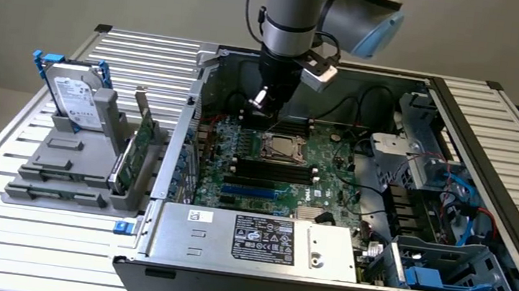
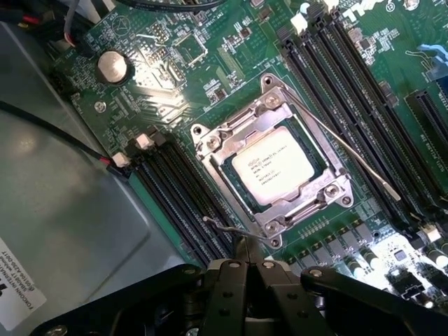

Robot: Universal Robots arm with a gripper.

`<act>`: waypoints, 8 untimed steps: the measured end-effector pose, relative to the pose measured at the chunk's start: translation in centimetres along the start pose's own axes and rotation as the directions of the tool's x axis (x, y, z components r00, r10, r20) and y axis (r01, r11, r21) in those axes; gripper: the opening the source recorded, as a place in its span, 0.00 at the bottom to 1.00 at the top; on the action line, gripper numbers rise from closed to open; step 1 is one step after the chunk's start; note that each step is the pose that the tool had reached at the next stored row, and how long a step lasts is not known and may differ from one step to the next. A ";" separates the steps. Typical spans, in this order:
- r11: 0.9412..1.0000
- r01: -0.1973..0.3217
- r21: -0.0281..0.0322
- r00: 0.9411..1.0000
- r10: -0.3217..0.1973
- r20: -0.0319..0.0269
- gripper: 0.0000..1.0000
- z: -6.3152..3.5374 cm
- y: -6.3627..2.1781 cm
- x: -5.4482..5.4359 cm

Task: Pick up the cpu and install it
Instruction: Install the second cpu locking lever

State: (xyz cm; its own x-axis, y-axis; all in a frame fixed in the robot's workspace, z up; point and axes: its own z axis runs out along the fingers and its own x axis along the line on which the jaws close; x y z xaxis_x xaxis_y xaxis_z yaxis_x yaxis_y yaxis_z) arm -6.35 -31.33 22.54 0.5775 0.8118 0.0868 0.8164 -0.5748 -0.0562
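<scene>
Mobo [image 2: 210,77], cpu [image 2: 271,166] seated, RAM slots [image 2: 350,91] beside

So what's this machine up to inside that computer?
A robot arm is working over an opened computer case to fit a processor. The cpu already sits in the metal-framed socket on the green motherboard. The pincer is shut and empty, hovering just beside the socket near a thin wire lever. A hard drive stands in a grey holder outside the case.
</scene>
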 end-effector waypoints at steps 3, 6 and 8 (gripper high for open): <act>1.000 0.000 0.000 1.000 0.000 0.000 0.11 0.06 0.23 0.2; 1.000 0.000 0.001 1.000 0.000 -0.001 0.11 0.13 0.48 0.3; 1.000 0.000 0.001 1.000 0.000 -0.001 0.11 0.14 0.71 0.5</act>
State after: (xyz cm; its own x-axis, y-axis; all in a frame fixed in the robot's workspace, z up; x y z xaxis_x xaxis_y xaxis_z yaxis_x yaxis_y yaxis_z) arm -5.49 -31.33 22.40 0.5775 0.8117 0.0877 0.8164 -0.5746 -0.0573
